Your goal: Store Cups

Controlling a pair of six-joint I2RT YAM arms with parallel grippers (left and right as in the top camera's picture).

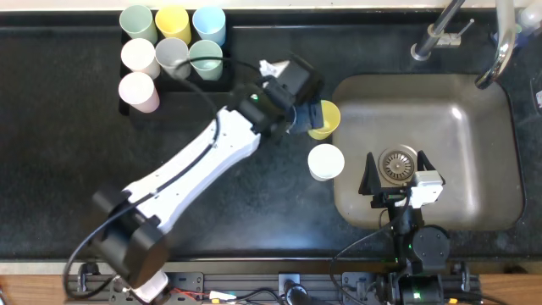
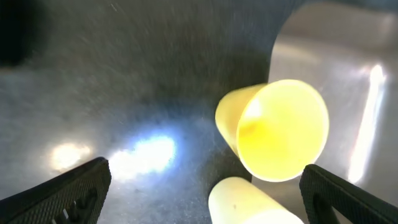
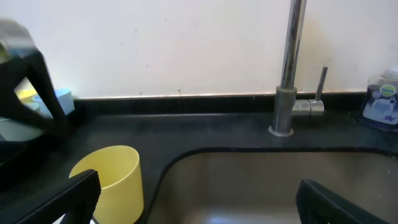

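Our left gripper (image 1: 306, 112) (image 2: 205, 173), fingers spread wide and holding nothing, hangs over the dark counter (image 1: 68, 161) beside the sink (image 1: 466, 152). We see our right gripper (image 1: 396, 169) (image 3: 199, 190), equally wide and empty, above the sink basin. Stored cups (image 1: 174, 42) cluster far left. A yellow cup (image 1: 328, 119) (image 2: 280, 130) (image 3: 112, 177) stands at the sink's rim, just ahead of the left fingers, with a white cup (image 1: 325, 161) (image 2: 249, 202) beside it.

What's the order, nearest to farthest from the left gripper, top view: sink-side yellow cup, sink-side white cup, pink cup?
From the left gripper:
1. Yellow cup, at its fingers.
2. White cup, beside the sink.
3. Pink cup, far left.
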